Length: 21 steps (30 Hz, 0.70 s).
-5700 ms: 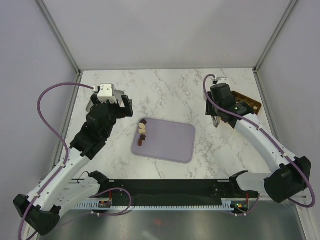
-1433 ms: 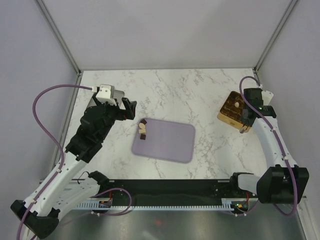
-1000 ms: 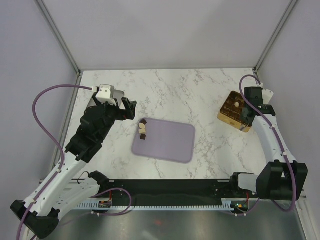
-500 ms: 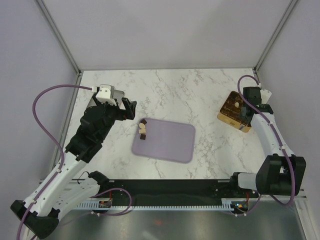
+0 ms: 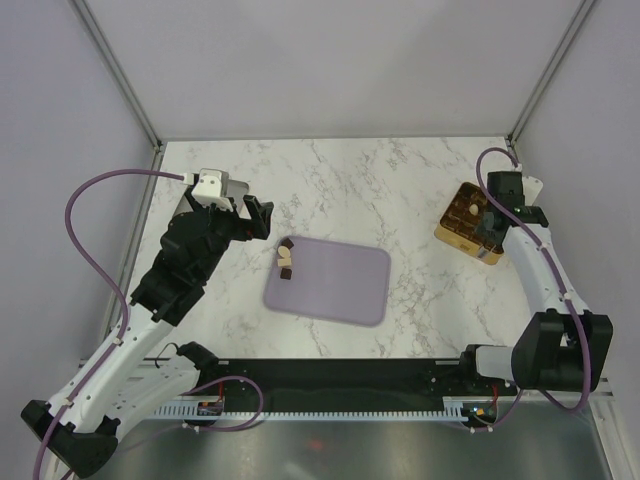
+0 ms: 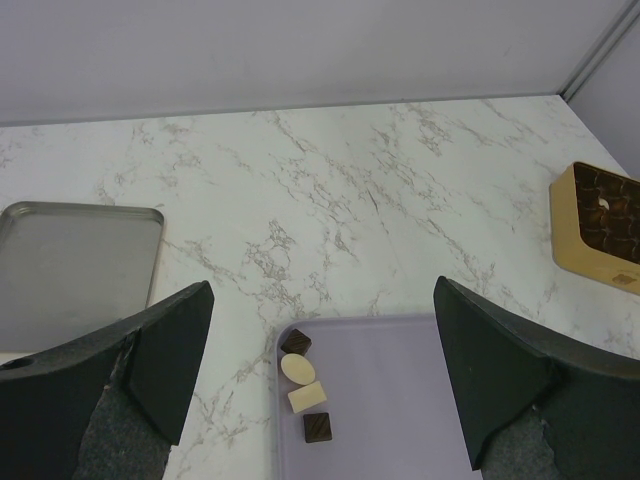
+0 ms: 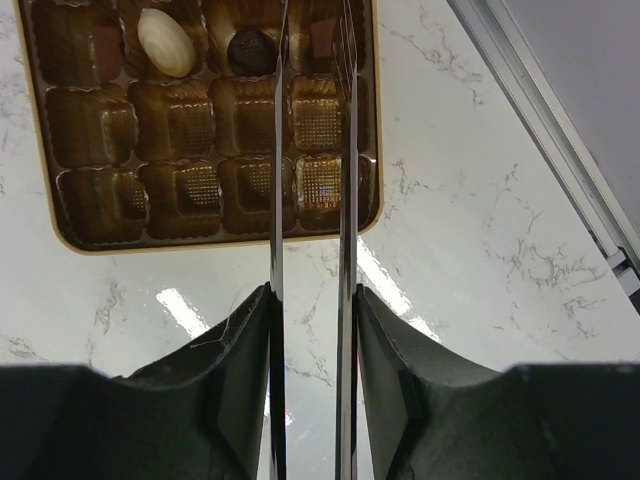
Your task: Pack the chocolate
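Note:
Several pieces of chocolate (image 6: 298, 369), dark and cream, lie in a short row at the left end of the lilac tray (image 6: 400, 410), also seen from above as chocolate (image 5: 286, 260) on the tray (image 5: 340, 285). My left gripper (image 6: 322, 300) hovers open above them, holding nothing. My right gripper (image 7: 312, 300) is shut on the metal tongs (image 7: 278, 200), whose arms reach over the gold box (image 7: 200, 170). In the box sit a cream oval (image 7: 165, 42), a dark round piece (image 7: 252, 50) and a brown piece (image 7: 322, 40) between the tong tips.
A grey metal tray (image 6: 70, 260) lies to the left of the lilac tray. The gold box (image 5: 462, 225) stands near the right wall, with the enclosure's frame (image 7: 560, 120) close beside it. Purple cables loop off both arms.
The right wrist has shifted slightly back over the gold box and the tong arms have drawn together a little. The left arm has not moved.

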### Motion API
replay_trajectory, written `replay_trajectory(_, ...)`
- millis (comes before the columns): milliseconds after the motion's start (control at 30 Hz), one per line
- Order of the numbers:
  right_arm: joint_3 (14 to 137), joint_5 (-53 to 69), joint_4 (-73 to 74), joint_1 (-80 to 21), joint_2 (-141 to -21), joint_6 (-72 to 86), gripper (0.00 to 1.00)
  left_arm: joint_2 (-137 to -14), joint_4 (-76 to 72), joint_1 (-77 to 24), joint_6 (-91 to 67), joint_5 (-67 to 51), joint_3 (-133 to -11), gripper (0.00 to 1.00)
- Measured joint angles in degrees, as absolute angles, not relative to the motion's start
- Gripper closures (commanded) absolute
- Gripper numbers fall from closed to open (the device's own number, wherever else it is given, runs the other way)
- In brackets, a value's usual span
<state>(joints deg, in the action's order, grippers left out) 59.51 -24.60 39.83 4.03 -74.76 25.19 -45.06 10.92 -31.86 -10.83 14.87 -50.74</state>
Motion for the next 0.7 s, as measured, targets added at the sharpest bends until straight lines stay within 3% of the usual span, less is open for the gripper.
replay_trajectory(400,62.2,-17.6,41.3,1.1,-68.6,24.2,0.57,-46.2,10.9,-31.9,-10.8,15.2,-50.7,0.0)
replay_trajectory(700,62.2,-16.2,41.4,-18.2,-63.5,23.5,0.58,-47.0,10.9,-31.9,-10.6,18.8,-50.7,0.0)
